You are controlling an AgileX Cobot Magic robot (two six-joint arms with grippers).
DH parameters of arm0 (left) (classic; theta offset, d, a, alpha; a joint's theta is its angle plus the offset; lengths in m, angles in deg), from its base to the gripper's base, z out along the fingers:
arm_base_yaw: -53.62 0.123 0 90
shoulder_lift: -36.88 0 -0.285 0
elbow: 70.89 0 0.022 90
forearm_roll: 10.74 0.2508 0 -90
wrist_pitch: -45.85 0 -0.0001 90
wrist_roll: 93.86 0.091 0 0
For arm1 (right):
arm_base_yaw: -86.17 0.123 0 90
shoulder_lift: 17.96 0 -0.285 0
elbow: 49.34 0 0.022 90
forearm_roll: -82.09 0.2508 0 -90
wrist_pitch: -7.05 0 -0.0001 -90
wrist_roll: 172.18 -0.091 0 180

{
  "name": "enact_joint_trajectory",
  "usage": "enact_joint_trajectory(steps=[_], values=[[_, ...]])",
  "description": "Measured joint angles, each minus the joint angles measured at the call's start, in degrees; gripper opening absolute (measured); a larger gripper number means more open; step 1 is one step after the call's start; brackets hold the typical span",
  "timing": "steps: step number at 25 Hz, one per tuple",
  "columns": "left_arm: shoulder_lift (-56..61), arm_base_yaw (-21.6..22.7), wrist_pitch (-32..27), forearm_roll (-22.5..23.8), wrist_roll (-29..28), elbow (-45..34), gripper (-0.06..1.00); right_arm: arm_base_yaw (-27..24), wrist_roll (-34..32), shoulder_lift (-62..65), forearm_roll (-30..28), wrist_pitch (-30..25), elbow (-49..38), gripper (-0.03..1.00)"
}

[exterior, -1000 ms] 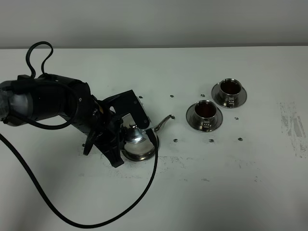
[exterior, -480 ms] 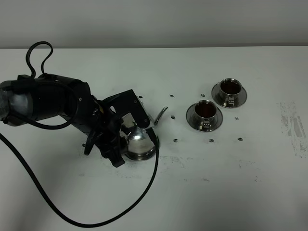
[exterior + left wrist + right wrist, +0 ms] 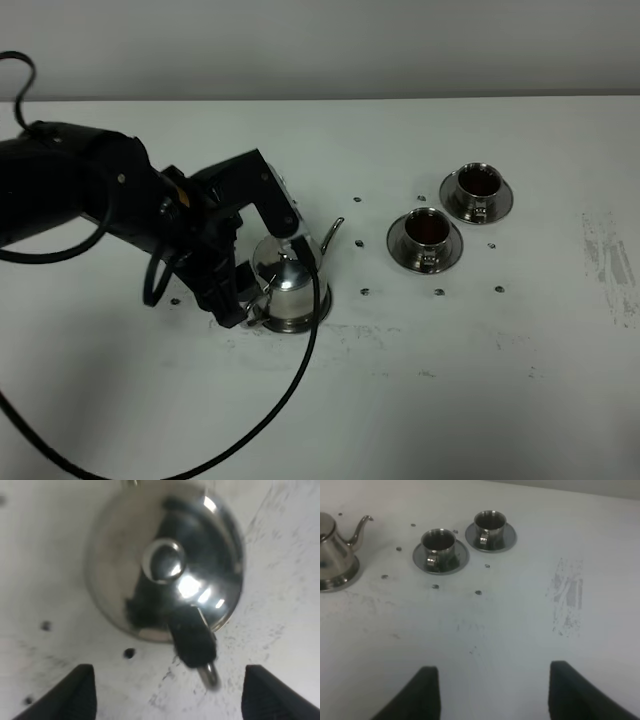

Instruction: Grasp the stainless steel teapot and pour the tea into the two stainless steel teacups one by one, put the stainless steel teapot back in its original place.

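Now, teapot: one teapot (image 3: 288,285) stands upright on the disc (image 3: 318,312) on the white table (image 3: 420,420), left of centre.
Teapot direction: the spout (image 3: 331,232) points toward the back right, at the cups; the handle (image 3: 196,647) points the opposite way, toward the left gripper, so the long axis runs handle to spout.
Left gripper: the left gripper (image 3: 167,692) has its black fingers (image 3: 77,690) spread wide apart, either side of the handle, touching nothing.
Change: a second ago the jaws were closed at the handle; they have since let go, and the arm has lifted.
Cups: two cups, near one (image 3: 425,228) and far one (image 3: 478,181), each on a saucer, holding dark tea.
Right gripper: the right gripper (image 3: 490,690) is open over bare table.
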Motion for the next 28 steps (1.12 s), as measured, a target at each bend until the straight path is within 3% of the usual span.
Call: enact_joint_trajectory(steps=[6,14,18,23,28], values=[[15.1,0.3,-1.3,0.0,-1.6,0.0,0.59,0.0,0.0,0.0,0.0,0.0,0.0,0.47],[23.2,2.1,-5.7,1.3,-22.4,0.0,0.52,0.0,0.0,0.0,0.0,0.0,0.0,0.47],[24.3,5.9,-9.5,1.8,-26.7,0.0,0.5,0.0,0.0,0.0,0.0,0.0,0.0,0.47],[27.1,13.0,-12.8,0.1,-27.7,-0.9,0.49,0.0,0.0,0.0,0.0,0.0,0.0,0.47],[35.5,20.7,-15.0,-1.3,-29.4,-9.5,0.49,0.0,0.0,0.0,0.0,0.0,0.0,0.47]])
